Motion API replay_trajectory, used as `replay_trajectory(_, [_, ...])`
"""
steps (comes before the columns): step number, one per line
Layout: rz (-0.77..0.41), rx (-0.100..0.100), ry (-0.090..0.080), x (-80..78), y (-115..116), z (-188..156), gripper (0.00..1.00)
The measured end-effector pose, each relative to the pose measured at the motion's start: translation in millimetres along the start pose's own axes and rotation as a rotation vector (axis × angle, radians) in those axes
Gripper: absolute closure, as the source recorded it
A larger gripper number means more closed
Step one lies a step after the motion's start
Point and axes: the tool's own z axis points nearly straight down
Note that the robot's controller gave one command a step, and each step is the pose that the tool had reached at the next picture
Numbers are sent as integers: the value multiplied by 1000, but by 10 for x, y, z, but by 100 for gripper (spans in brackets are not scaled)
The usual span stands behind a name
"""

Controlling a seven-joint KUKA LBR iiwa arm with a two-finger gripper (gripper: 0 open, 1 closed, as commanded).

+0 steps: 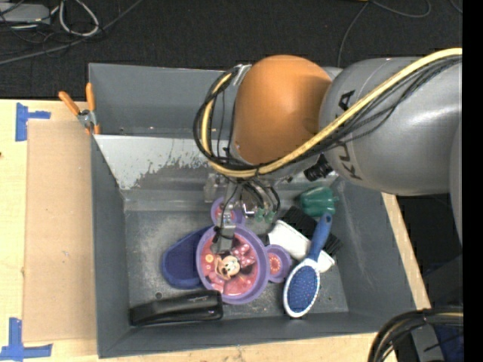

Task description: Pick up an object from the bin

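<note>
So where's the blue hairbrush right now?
In the camera view, the blue hairbrush lies in the lower right of the bin, just right of the purple cartoon plate, its handle pointing toward the green thing.

The robot's hand (225, 232) hangs over a round purple plate (245, 274) with a cartoon mouse on it, near the middle of the grey bin (143, 225). A dark-blue oval dish (173, 266) lies touching the plate at its 9 o'clock, a black stapler (177, 308) at 7 o'clock and a blue hairbrush (304, 288) at 3 o'clock.
</note>
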Motion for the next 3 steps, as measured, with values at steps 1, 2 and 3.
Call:
replay_trajectory(1, [5, -1, -8, -14, -12, -49, 0])
replay_trajectory(2, [-177, 0, -8, -33, -51, 454, 0])
replay_trajectory(3, [-619, 2, -11, -21, -105, 1163, 0])
